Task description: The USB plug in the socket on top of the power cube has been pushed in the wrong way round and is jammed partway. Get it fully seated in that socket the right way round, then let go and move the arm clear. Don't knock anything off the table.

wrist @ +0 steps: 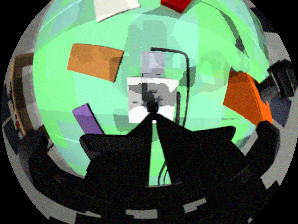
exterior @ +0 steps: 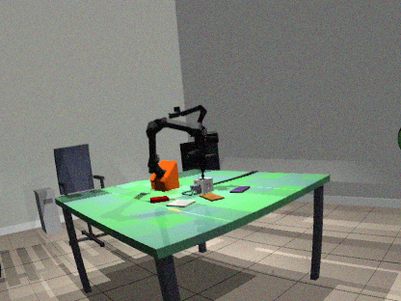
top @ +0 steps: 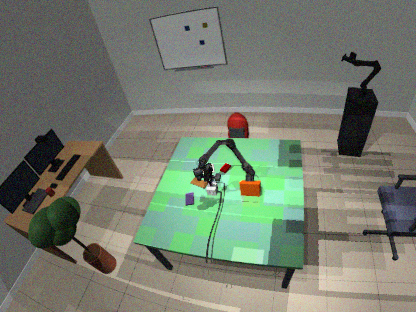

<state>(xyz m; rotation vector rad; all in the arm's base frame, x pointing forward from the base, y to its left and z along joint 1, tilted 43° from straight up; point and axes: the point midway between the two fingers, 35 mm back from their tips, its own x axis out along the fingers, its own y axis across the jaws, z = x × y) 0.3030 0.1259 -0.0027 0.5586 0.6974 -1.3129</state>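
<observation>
The white power cube [top: 212, 191] [exterior: 208, 186] [wrist: 134, 89] stands on the green table [top: 170, 225] [exterior: 120, 212]. My gripper [exterior: 202, 174] [wrist: 153, 116] points down over its top and is shut on the USB plug. The plug [wrist: 152, 105] shows as a small dark shape at the fingertips, above the cube's top face. Its lower end and the socket under it are hidden or too small to make out, so its depth and which way round it sits cannot be told.
A light grey block [wrist: 153, 62] adjoins the cube, with a black cable [wrist: 188, 75] looping beside it. An orange block [top: 250, 188] [exterior: 166, 177] stands near the arm's base. Red [exterior: 159, 199], white [exterior: 180, 204], brown [exterior: 212, 197] and purple [exterior: 240, 189] flat pieces lie around.
</observation>
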